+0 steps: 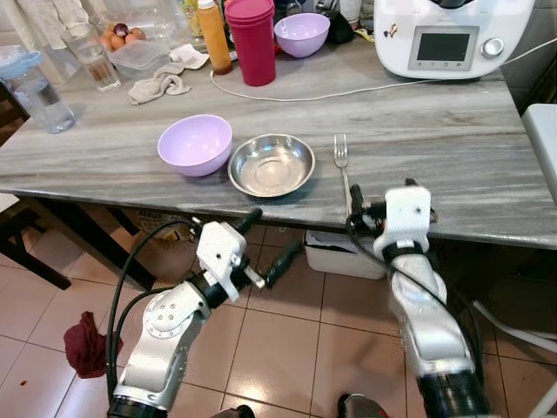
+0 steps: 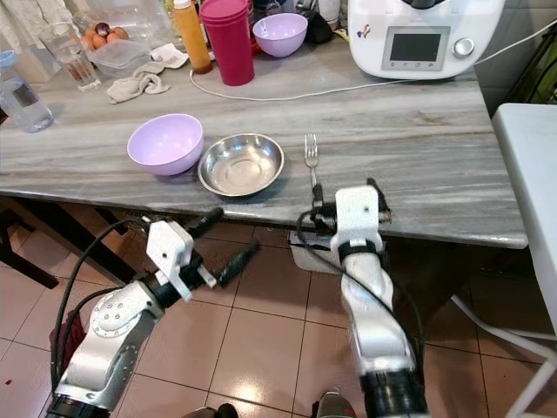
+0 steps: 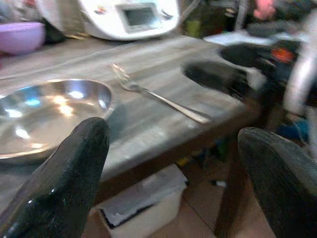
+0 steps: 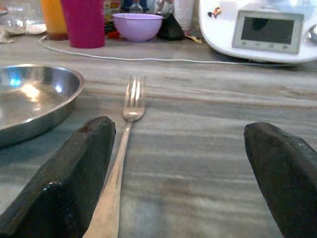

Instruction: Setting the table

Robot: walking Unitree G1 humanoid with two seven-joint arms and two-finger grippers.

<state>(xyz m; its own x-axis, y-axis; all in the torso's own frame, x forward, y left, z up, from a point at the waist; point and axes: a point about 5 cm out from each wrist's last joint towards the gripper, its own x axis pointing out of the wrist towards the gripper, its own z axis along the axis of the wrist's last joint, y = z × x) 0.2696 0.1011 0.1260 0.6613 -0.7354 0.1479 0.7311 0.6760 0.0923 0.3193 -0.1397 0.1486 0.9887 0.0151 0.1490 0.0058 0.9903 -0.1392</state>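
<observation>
A silver fork lies on the grey marble table, tines pointing away from me, its handle reaching the front edge. Left of it stands a shallow steel bowl, and beside that a lilac bowl. My right gripper is open at the table's front edge; in the right wrist view the fork runs along one finger. My left gripper is open too, just off the table edge in front of the steel bowl, with nothing between its fingers.
At the back of the table stand a white kitchen appliance, a red tumbler, an orange bottle, a second lilac bowl, glasses and a cloth. A white cable crosses the top. A white bin sits underneath.
</observation>
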